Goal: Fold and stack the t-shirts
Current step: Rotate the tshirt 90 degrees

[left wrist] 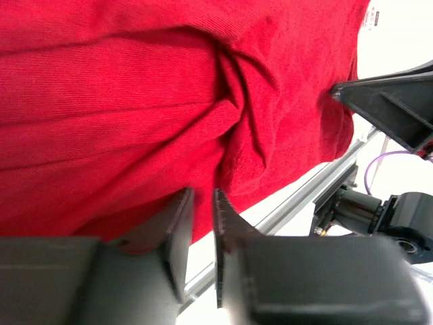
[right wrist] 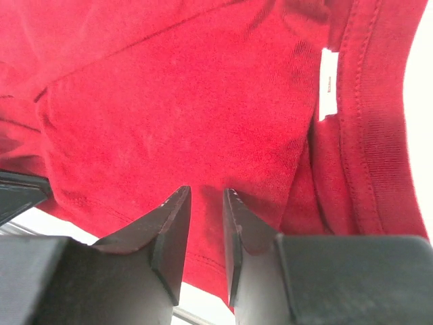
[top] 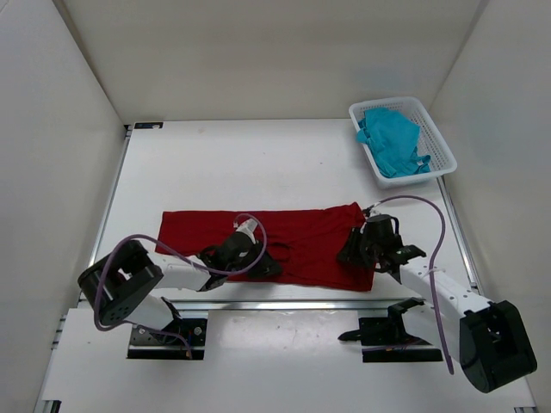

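Note:
A dark red t-shirt (top: 301,237) lies folded into a long band across the near part of the table. My left gripper (top: 269,260) rests low at the middle of its near edge. In the left wrist view its jaws (left wrist: 203,193) stand slightly apart, with nothing between them, beside a bunched crease in the red cloth (left wrist: 233,101). My right gripper (top: 351,252) is at the shirt's right end near the collar (right wrist: 379,135). Its jaws (right wrist: 206,193) are narrowly open just over the red cloth (right wrist: 169,101). A teal-blue t-shirt (top: 392,142) lies crumpled in the basket.
The white mesh basket (top: 437,136) stands at the back right corner of the table. The table's metal front rail (left wrist: 291,203) runs just beyond the shirt's near hem. White walls close in the left, right and back sides.

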You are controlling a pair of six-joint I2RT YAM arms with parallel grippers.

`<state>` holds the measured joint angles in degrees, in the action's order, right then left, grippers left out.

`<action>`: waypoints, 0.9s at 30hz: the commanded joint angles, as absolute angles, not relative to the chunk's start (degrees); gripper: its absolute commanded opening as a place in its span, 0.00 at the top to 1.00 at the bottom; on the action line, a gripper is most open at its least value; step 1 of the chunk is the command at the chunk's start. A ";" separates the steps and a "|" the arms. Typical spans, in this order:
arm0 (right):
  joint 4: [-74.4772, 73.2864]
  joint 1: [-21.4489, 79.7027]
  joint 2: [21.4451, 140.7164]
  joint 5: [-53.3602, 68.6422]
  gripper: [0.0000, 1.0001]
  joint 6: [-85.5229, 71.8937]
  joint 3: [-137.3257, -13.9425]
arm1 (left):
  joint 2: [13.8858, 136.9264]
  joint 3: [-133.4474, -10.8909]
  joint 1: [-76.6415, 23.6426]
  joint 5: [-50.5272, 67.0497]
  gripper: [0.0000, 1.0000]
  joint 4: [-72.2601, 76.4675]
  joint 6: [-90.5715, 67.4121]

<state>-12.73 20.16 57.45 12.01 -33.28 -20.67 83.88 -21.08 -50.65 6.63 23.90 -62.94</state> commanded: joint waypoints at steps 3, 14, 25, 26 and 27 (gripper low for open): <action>-14.33 22.66 55.63 8.19 0.85 -31.81 -27.24 | 74.80 -21.18 -47.12 8.35 0.66 18.91 -58.02; 1.56 30.14 83.12 6.33 1.00 -32.35 -35.40 | 61.02 -23.47 -40.35 8.09 0.33 8.01 -44.83; -13.96 23.21 125.11 9.58 1.00 -25.84 -85.74 | 46.32 -23.73 -27.25 14.14 0.01 -5.01 -35.87; -18.06 23.29 130.03 10.02 1.00 -24.62 -95.09 | 46.49 -23.82 -26.72 15.19 0.01 -5.01 -35.42; -22.89 22.59 132.77 10.45 1.00 -23.57 -105.89 | 46.93 -23.30 -26.81 15.99 0.01 -5.01 -35.51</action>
<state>-12.36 23.75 125.23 11.70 -28.38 -89.06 46.57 -22.70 -27.68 11.44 -0.62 -38.83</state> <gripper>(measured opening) 0.004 0.984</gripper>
